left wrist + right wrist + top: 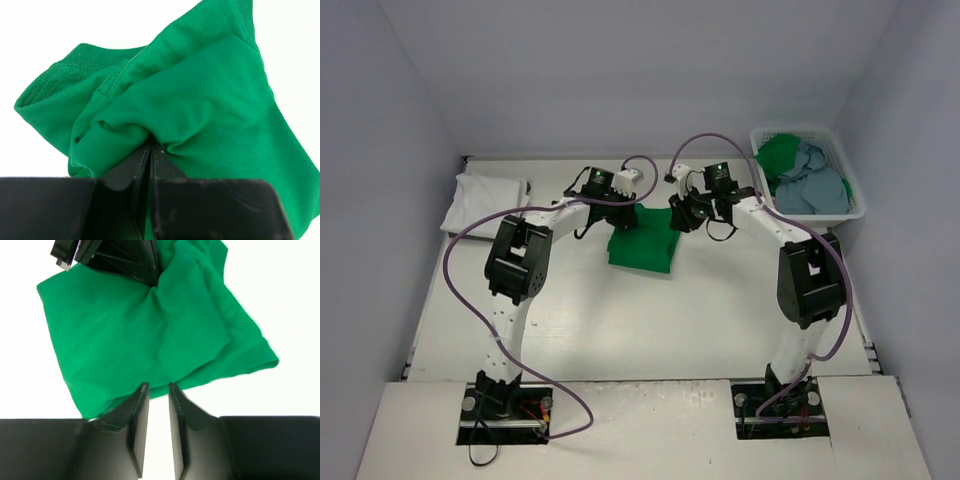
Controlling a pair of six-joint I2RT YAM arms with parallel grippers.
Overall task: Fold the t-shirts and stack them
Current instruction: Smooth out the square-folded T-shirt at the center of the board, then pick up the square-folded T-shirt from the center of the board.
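A bright green t-shirt (645,245) lies partly folded at the middle of the table. My left gripper (620,215) is shut on a bunched fold of the green t-shirt (200,100), its jaws pressed together with cloth pinched at the tips (151,145). My right gripper (680,215) sits at the shirt's right edge. In the right wrist view its jaws (159,386) stand slightly open, tips at the hem of the green cloth (140,340), bare table showing between them. A folded white t-shirt (485,203) rests at the far left.
A white slotted basket (810,135) stands at the back right, holding a dusty blue-grey shirt (815,185) and some green cloth (778,155). Purple cables loop over both arms. White walls close in the table on three sides.
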